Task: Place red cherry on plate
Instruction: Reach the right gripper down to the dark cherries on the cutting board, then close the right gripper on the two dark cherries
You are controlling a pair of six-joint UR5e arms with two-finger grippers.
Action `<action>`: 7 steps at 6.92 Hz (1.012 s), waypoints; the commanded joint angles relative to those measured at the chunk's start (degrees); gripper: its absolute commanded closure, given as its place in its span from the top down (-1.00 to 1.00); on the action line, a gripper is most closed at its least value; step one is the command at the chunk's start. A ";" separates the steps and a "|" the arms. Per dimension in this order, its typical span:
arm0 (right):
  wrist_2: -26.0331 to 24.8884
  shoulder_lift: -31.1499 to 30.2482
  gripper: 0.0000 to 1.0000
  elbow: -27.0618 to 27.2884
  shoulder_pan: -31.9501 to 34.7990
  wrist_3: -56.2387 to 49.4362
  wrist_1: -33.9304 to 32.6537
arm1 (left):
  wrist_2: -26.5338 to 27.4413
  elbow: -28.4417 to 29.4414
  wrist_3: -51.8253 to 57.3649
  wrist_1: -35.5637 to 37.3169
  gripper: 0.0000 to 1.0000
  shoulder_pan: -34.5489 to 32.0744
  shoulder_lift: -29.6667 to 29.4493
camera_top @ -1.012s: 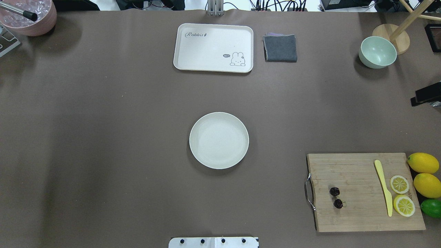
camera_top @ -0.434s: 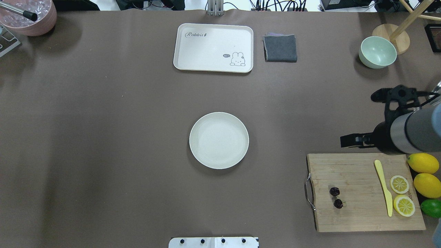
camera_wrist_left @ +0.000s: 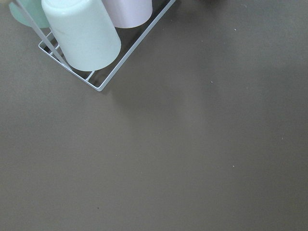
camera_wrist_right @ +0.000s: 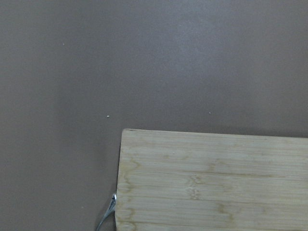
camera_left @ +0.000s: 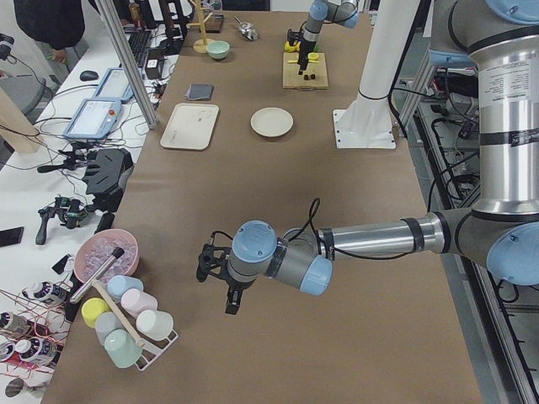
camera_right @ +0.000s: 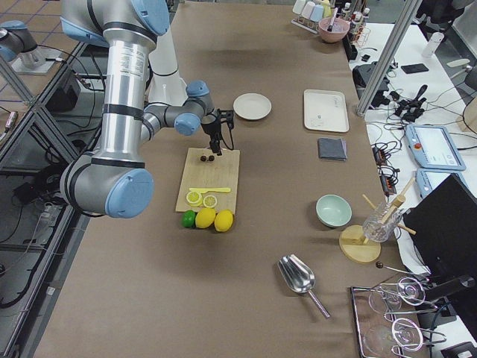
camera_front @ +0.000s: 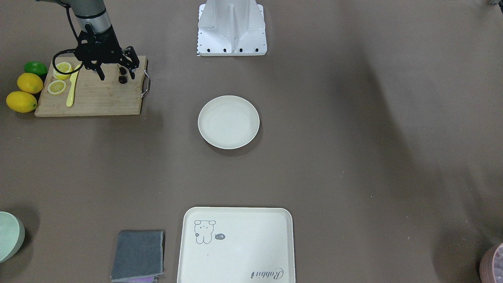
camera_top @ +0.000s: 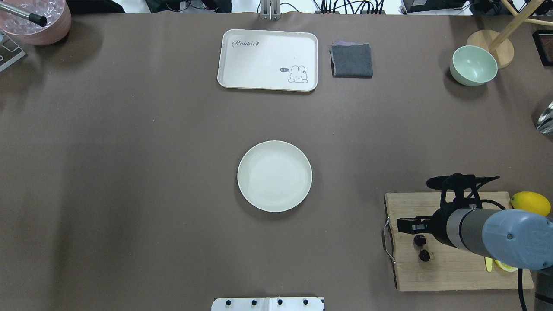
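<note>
The red cherry [camera_top: 421, 247] is a pair of tiny, near-black fruits lying on the left part of a wooden cutting board [camera_top: 432, 276]; it also shows in the front view [camera_front: 123, 75]. My right gripper [camera_top: 418, 203] hangs open just above the board, its fingers spread wide, close over the cherry and holding nothing [camera_front: 117, 74]. The round cream plate [camera_top: 274, 176] sits empty mid-table, well to the left of the board. My left gripper [camera_left: 221, 282] shows only in the left side view, low over bare table, and I cannot tell its state.
On the board's right side lie a yellow knife [camera_front: 70, 92] and lemon slices [camera_front: 57, 87], with whole lemons [camera_front: 21, 101] and a lime [camera_front: 35, 68] beside it. At the far edge are the rabbit tray [camera_top: 268, 59], grey cloth [camera_top: 351, 60] and green bowl [camera_top: 473, 65]. A cup rack [camera_wrist_left: 91, 43] stands near my left wrist.
My right arm swung in from the right edge and came toward the robot's side, from beyond the board to over the cherry. It now covers the knife and lemon slices in the overhead view.
</note>
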 commanded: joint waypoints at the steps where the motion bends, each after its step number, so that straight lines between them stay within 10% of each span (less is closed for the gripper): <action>1: -3.68 -1.20 0.94 -1.96 -4.11 2.37 2.95 | 0.18 0.08 -0.16 0.00 0.96 -0.17 0.11; 7: -6.50 -8.93 0.59 -1.26 -7.55 5.01 11.20 | 0.36 0.17 -0.60 0.61 0.96 -0.17 -0.59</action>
